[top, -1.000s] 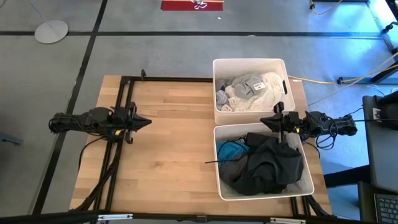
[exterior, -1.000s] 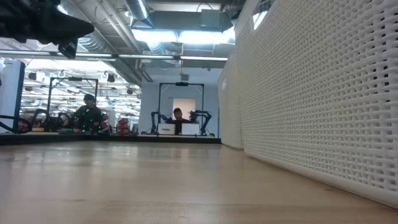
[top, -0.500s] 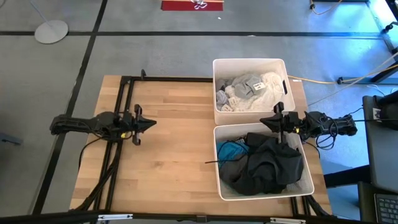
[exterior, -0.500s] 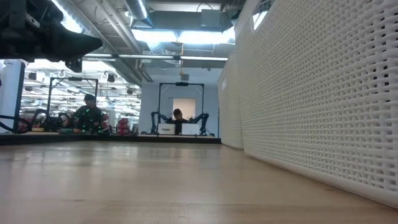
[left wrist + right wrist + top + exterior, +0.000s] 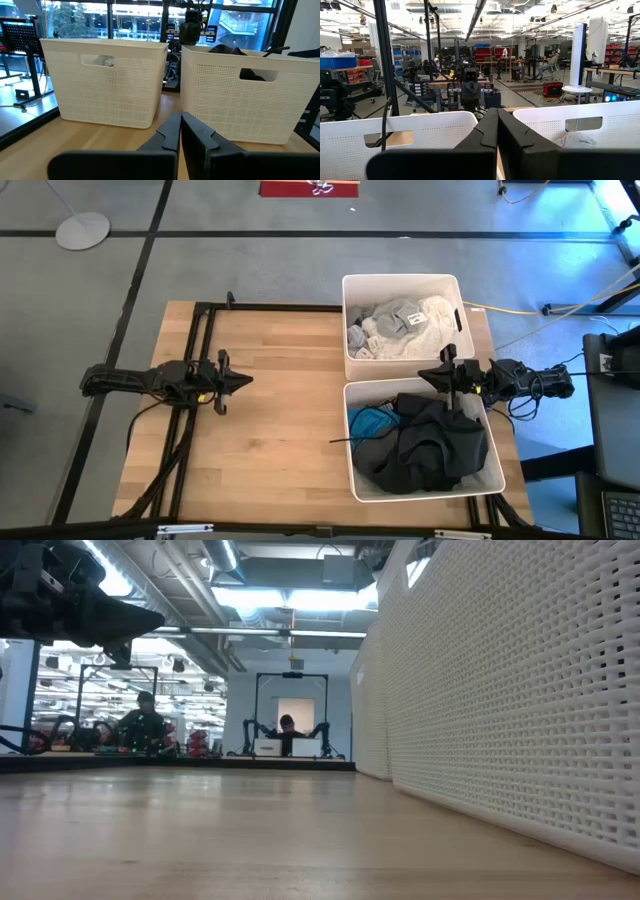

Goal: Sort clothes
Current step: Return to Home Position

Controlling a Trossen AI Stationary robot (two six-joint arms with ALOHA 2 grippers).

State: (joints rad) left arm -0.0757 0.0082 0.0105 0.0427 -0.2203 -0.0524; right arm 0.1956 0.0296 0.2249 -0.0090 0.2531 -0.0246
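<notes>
Left gripper (image 5: 249, 379) crept toward frame centre over the last second, fingers together, empty. Right gripper (image 5: 421, 375) closed too, at the seam between bins, right of frame. Dark soft clothes (image 5: 425, 448) in lower-right white plastic bin (image 5: 349, 442), pale soft clothes (image 5: 400, 325) in upper-right white plastic bin (image 5: 346, 320). Sorting looks done, just homing both arms now

White, cream and light grey clothes (image 5: 400, 320) lie crumpled inside the far white bin (image 5: 400, 278). Black and dark grey garments (image 5: 430, 445), with a teal piece (image 5: 372, 420), fill the neighbouring bin (image 5: 350, 465) just beside it.

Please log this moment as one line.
pale clothes in one bin | dark clothes in other bin | left gripper shut, over table | right gripper shut, above bins' junction
</notes>
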